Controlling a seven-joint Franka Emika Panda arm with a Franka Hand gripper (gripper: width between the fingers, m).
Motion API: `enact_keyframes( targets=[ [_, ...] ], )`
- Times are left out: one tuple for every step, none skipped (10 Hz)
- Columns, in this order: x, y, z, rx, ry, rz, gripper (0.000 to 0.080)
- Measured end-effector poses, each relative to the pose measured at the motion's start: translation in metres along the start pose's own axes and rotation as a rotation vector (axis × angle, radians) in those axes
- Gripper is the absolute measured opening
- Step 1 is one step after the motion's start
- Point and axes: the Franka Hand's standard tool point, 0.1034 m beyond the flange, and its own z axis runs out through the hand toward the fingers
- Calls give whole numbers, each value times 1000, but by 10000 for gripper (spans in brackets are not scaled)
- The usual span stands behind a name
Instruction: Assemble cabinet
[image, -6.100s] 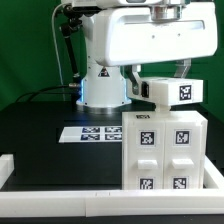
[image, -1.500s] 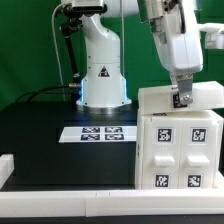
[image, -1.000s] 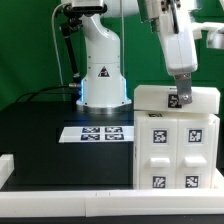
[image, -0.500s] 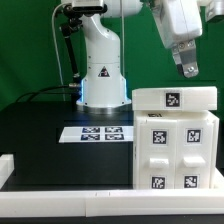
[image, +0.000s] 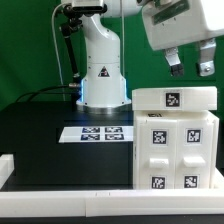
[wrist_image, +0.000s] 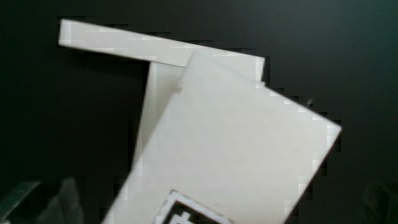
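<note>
The white cabinet body (image: 175, 150) stands at the exterior view's right, its front bearing several black-and-white tags on small drawer blocks. A flat white top panel (image: 175, 99) with one tag lies on it. My gripper (image: 190, 69) hangs open and empty above the panel, well clear of it. In the wrist view the cabinet's white top (wrist_image: 231, 140) fills the middle, with a tag corner at the picture's edge; my fingertips barely show as dark shapes.
The marker board (image: 93, 133) lies on the black table left of the cabinet. The robot base (image: 100, 75) stands behind it. A white rail (image: 60, 192) runs along the table's front edge, with a short white piece (image: 5, 165) at the left.
My gripper let go of the top panel on the cabinet, then rose and turned away. The panel now rests flat on the cabinet.
</note>
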Motion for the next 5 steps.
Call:
enact_keyframes(
  targets=[
    [-1, -1, 0, -3, -3, -118, 797],
    [0, -1, 0, -7, -6, -223, 797],
    [0, -1, 0, -6, -6, -279, 797],
    [0, -1, 0, -6, -6, -346, 797],
    [0, -1, 0, -6, -6, -427, 797]
  ],
)
